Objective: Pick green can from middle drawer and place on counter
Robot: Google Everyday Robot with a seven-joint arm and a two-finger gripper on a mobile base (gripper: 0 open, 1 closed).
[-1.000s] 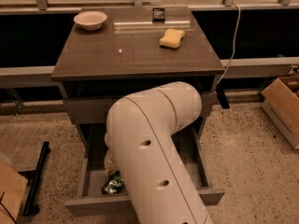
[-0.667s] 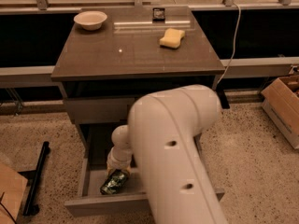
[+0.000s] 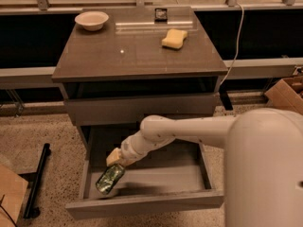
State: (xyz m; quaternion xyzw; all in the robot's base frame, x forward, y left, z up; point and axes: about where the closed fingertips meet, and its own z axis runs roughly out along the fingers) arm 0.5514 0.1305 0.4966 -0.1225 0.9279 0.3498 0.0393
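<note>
The middle drawer (image 3: 156, 203) is pulled open below the cabinet. My arm reaches into it from the right. My gripper (image 3: 115, 167) is at the drawer's left side, shut on the top end of the green can (image 3: 109, 179). The can hangs tilted, its lower end over the drawer's front left corner, with its shadow on the pale drawer floor. The counter (image 3: 118, 56) is the glossy grey-brown top above.
A white bowl (image 3: 92, 20) sits at the counter's back left. A yellow sponge (image 3: 174, 38) and a small black device (image 3: 161, 14) are at its back right. A black bar (image 3: 37, 179) and a cardboard box (image 3: 287, 91) lie on the speckled floor.
My arm's big upper link has swung right, uncovering the drawer. The can has shifted slightly up and left with the gripper on it.
</note>
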